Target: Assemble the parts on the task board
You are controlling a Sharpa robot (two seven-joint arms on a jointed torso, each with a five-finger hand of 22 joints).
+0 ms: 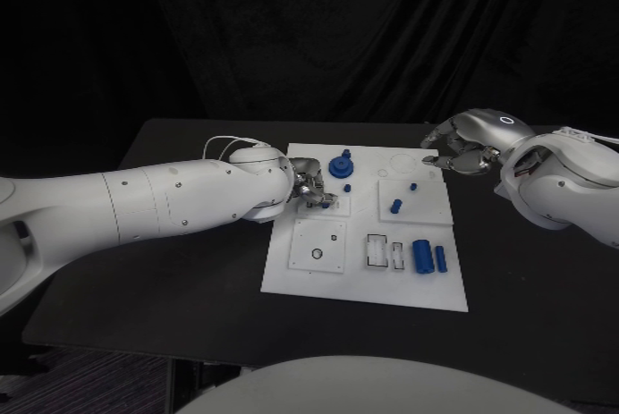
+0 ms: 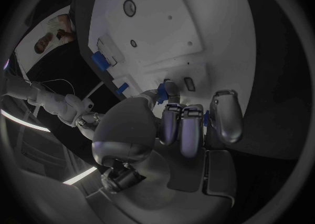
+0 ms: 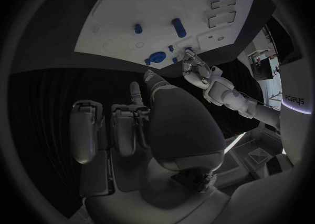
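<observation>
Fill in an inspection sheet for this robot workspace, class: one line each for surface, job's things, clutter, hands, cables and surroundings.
Surface: black table.
Job's things: white task board in the middle; blue gear-like part standing at its far end; two blue cylinders lying near its right edge.
Clutter: nothing seen.
Hands: left hand over the board's left side, pinching a small blue part; right hand curled at the far right corner, contents cannot be told.
Cables: thin white cable looping at the left wrist.
Surroundings: dark curtain behind.
</observation>
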